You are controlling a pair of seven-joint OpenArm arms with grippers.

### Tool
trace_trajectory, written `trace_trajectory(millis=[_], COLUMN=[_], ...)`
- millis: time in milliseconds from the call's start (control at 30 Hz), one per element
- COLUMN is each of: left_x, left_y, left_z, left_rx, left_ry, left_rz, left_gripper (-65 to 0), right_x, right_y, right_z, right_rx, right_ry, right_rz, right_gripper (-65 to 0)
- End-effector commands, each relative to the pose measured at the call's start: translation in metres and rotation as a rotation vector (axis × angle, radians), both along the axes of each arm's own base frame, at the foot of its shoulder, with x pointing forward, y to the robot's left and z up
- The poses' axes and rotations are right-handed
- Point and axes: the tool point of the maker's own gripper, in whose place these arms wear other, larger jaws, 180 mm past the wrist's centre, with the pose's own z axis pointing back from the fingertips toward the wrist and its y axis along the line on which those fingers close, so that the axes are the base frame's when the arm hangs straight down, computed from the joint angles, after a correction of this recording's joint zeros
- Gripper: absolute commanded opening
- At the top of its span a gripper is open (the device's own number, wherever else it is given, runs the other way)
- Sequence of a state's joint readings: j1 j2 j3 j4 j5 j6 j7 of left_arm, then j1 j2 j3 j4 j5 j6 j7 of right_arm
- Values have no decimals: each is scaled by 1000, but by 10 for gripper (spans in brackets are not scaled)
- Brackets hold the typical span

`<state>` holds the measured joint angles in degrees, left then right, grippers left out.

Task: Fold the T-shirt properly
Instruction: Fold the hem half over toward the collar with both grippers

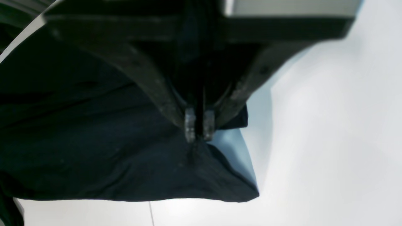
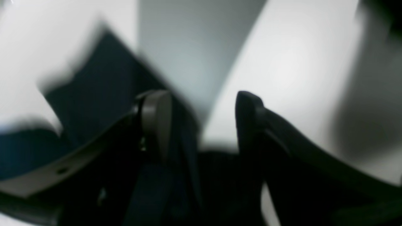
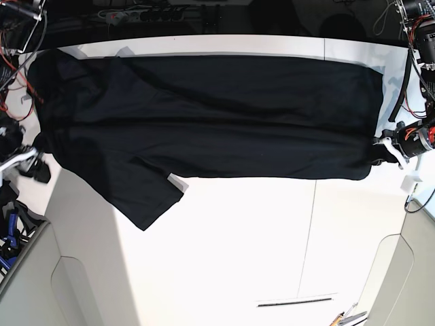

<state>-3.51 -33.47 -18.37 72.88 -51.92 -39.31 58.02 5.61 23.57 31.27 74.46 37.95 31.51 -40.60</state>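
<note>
Black T-shirt (image 3: 204,122), spread across white table (image 3: 238,238): left gripper (image 1: 198,125) pinches its hem corner, right gripper (image 2: 201,125) stands parted over cloth; one-sided hold risks a skewed, bunched fold.

Matt black cloth T-shirt (image 3: 224,115), smooth glossy white table (image 3: 238,238)

Robotics lab: white worktable (image 3: 272,224), loose wiring (image 3: 13,41), robot arms.
</note>
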Motion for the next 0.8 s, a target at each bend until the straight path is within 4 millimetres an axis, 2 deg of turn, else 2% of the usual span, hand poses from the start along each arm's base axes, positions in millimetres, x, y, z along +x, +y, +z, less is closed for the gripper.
trace_trajectory(millis=[0, 67, 167, 267, 433, 567, 767], left_x=[11, 11, 11, 12, 12, 12, 14], left_y=[6, 6, 6, 5, 5, 5, 2], left_z=[20, 19, 19, 20, 20, 20, 23], left_rx=[10, 11, 10, 5, 4, 3, -21], left_ry=[-65, -63, -64, -68, -69, -68, -81], left_rz=[-5, -5, -5, -5, -5, -5, -3], left_gripper=[-650, -650, -650, -650, -650, -650, -650], right_x=[17, 30, 45, 62, 86, 87, 77], right_y=[-5, 1, 19, 38, 60, 86, 140], right_z=[27, 35, 28, 9, -31, -56, -77], right_rx=[-3, -9, -32, -44, -121, -136, -153], right_ry=[-89, -114, -106, -89, -19, 50, 112], right_rz=[-13, -18, -1, 26, 97, 184, 339], right_gripper=[-324, -324, -324, -324, -324, -324, -325])
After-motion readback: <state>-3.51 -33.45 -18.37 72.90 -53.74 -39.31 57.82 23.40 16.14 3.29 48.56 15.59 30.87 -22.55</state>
